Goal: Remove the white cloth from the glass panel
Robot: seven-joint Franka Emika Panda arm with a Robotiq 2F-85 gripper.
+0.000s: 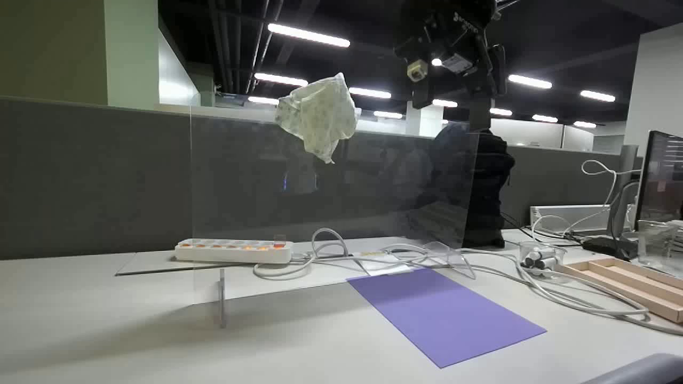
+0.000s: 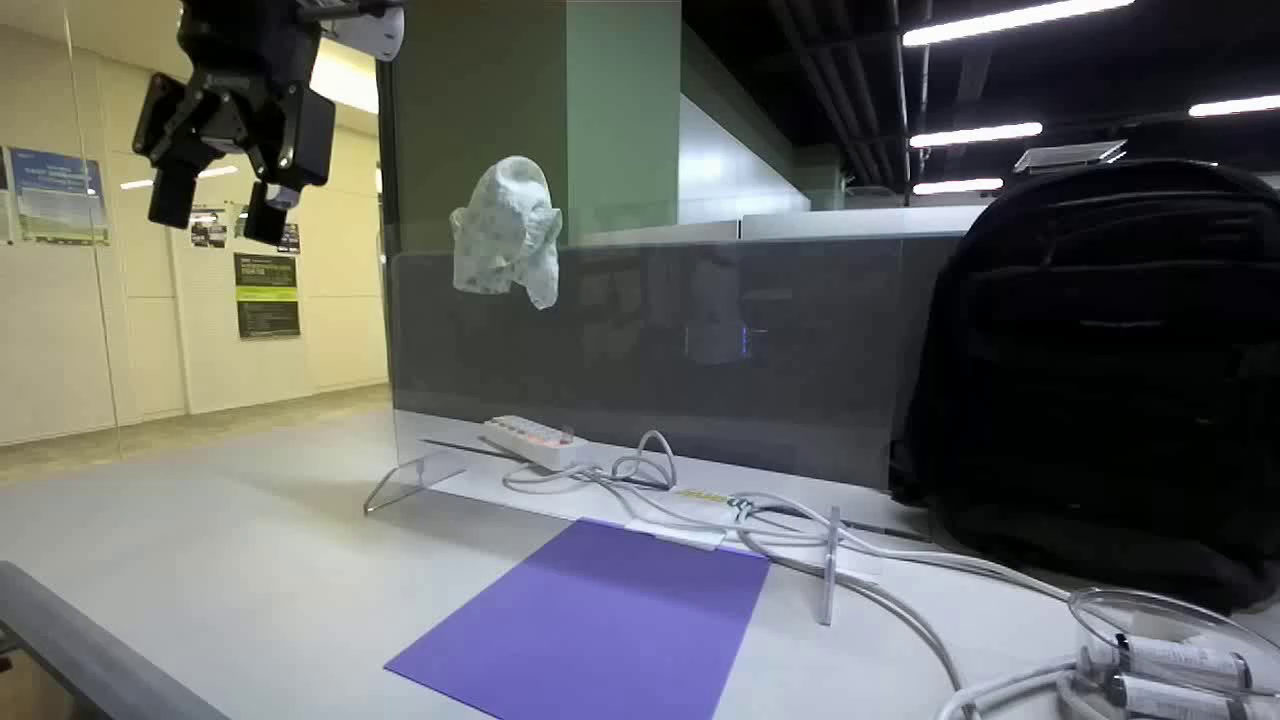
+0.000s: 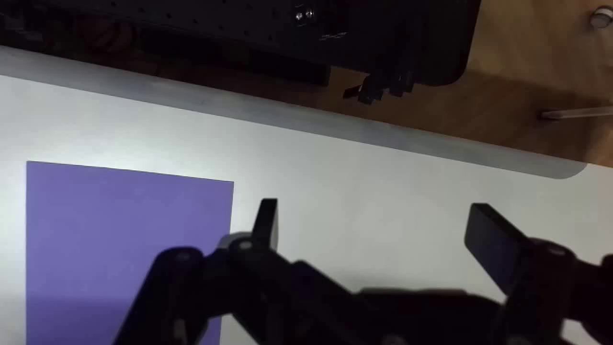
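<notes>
The white cloth hangs crumpled over the top edge of the upright clear glass panel. In an exterior view, the cloth also shows near one end of the panel. My gripper is open and empty, above table height and apart from the cloth. It also shows up and to the left of the cloth in an exterior view. In the wrist view the gripper's fingers are wide apart with only tabletop behind them. The cloth is out of the wrist view.
A purple sheet lies before the panel. A white power strip and cables lie behind it. A clear foot supports the panel. A black backpack, a wooden tray and a clear container stand nearby.
</notes>
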